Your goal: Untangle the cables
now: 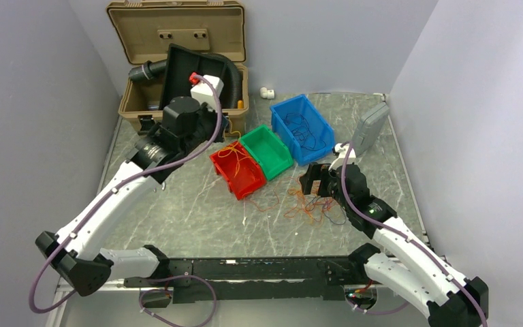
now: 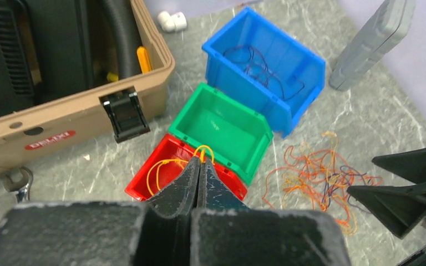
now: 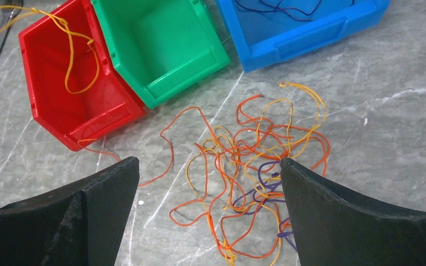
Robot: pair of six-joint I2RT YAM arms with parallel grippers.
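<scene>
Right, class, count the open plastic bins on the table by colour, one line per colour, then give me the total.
Red bin: 1
Green bin: 1
Blue bin: 1
Total: 3

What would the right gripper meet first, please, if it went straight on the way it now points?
Most likely the green bin: the open right gripper points more level than down, over the tangle of cables towards the bins. The distance to it is unclear.
</scene>
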